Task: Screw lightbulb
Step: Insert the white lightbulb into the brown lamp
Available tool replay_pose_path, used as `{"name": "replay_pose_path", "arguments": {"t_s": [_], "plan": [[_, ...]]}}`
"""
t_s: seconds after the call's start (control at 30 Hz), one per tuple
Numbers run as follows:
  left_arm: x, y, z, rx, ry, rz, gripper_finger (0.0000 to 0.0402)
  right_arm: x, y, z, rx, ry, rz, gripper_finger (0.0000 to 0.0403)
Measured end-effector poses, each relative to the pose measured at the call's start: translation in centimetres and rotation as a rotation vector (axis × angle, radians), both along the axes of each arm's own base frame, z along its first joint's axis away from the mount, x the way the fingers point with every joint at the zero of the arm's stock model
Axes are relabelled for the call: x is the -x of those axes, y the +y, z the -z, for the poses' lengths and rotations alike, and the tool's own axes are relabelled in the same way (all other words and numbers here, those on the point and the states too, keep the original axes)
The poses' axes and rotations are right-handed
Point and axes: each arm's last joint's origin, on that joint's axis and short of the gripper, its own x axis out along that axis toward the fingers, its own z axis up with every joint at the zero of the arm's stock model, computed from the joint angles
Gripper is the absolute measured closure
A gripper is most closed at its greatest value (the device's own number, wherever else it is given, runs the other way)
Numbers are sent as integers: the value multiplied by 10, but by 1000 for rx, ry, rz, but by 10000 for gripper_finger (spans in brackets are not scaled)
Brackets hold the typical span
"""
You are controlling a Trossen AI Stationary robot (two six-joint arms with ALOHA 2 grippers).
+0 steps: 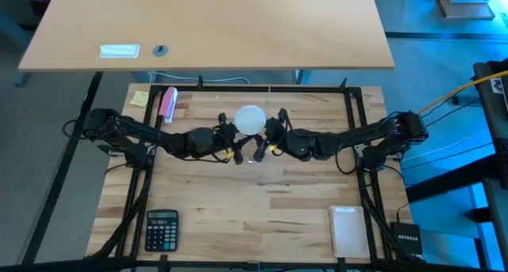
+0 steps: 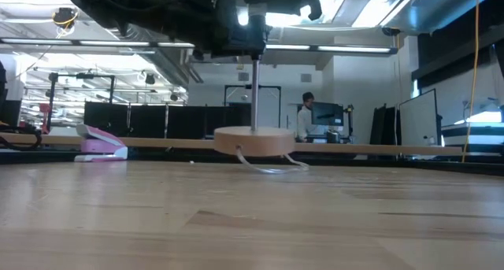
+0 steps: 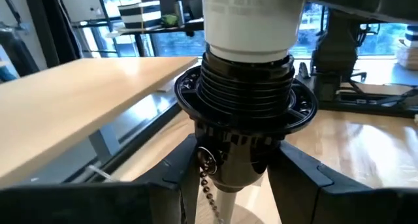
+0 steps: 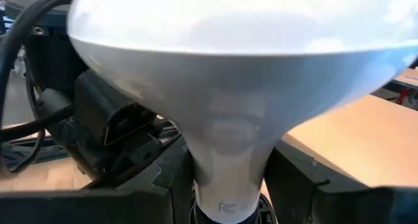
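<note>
Looking down, you see the lightbulb [image 1: 251, 119], a smooth matte-white globe narrowing to a pale neck, seated in a ribbed black socket [image 3: 247, 87]. Your left tool [image 1: 235, 146] clamps the socket's stem; your right tool [image 1: 271, 139] grips the bulb's neck.

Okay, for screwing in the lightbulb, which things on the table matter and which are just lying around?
In use:
lightbulb
black socket on the lamp's round wooden base
left gripper, fingers around the socket
right gripper, fingers around the bulb's neck

Just lying about:
calculator
pink stapler
yellow sticky note
white notepad
</note>
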Motion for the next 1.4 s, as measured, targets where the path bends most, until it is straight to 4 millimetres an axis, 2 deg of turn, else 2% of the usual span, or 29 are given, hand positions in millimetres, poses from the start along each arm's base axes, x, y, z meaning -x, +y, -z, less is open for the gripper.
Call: {"name": "replay_pose_path", "arguments": {"t_s": [0.23,0.37,0.47,0.53,0.63,0.8,1.0,1.13,1.4], "plan": [[0,0,0,-31,18,3,271,1,0,-1,28,19,-20,249],[0,1,-3,-41,6,4,272,1,0,6,47,71,-29,158],[0,1,-4,-43,2,8,272,5,0,1,44,82,-61,90],[0,1,-5,-39,2,23,273,10,0,-4,40,93,-82,60],[0,0,-5,-39,0,38,273,20,0,-10,33,141,-138,38],[0,1,-6,-39,5,142,273,44,1,-26,12,202,-267,41],[-1,2,-6,3,-11,589,273,61,0,-46,-31,152,-494,60],[1,5,-6,76,-18,796,273,54,-3,-47,-77,91,-639,76],[2,11,-4,123,-1,820,273,23,-9,-29,-133,-1,-822,106]]}}
